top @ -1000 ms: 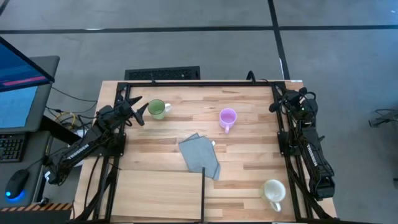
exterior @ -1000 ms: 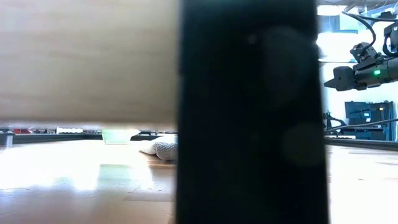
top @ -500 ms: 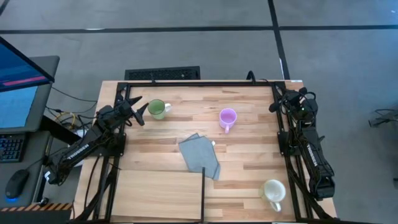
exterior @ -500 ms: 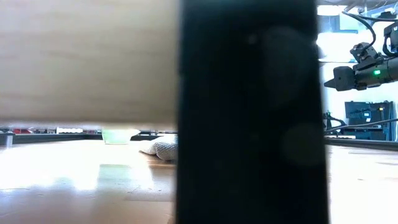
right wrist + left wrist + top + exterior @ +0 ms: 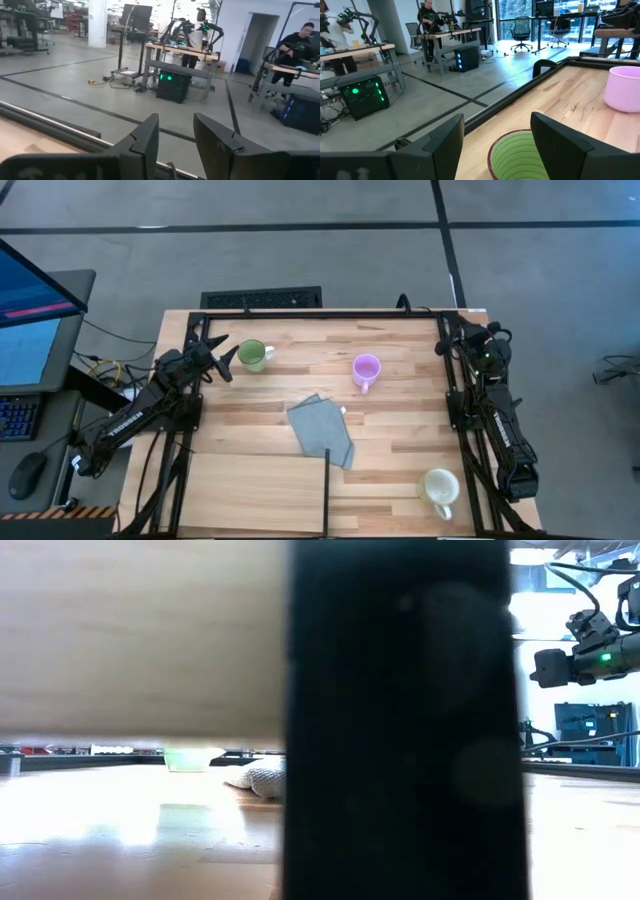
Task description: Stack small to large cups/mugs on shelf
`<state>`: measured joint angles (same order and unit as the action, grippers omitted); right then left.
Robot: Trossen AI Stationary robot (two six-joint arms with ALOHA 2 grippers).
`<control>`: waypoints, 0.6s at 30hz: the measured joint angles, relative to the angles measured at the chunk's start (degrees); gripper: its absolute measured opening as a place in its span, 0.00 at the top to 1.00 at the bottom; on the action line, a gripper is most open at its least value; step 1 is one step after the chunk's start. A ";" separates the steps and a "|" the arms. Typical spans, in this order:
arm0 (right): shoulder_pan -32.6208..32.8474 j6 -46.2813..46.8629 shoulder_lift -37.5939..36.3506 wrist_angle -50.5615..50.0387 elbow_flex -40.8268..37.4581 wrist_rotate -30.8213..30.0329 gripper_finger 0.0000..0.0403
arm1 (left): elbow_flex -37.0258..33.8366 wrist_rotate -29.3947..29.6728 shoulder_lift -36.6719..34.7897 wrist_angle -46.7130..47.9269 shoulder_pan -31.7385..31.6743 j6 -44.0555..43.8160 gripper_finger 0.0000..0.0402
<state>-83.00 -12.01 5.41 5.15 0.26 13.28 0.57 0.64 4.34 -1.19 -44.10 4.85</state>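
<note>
On the desk [image 5: 400,420] we see green mug [image 5: 252,356] just ahead of the left gripper [image 5: 228,360], jaws open; purple mug [image 5: 366,368] mid-desk, white mug [image 5: 439,486] near the front right corner. Right gripper [image 5: 443,343] parked at the far right corner, jaws apart, empty.

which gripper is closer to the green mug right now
Left. The left gripper hovers right beside the green mug, fingers open toward it. The right gripper sits across the table at the far right corner, well away.

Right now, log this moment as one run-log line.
left gripper: open beside green ceramic mug | right gripper: open, empty, far corner | pale wooden shelf: no mugs
</note>
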 joint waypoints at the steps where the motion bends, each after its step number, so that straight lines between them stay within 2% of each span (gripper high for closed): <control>1: 0.00 0.00 0.00 0.00 0.01 0.00 0.64 | 0.00 -0.01 -0.02 0.00 -0.02 0.06 0.45; 7: 0.04 0.62 0.00 -0.02 0.01 0.11 0.64 | 0.00 0.00 -0.02 -0.02 -0.02 0.03 0.45; 18: 0.04 9.14 0.00 -0.31 -0.01 0.13 0.64 | 0.00 -0.02 0.00 -0.02 -0.02 -0.02 0.45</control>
<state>-82.96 -2.87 5.41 4.84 0.25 13.41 0.58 0.62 4.34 -1.21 -44.12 4.83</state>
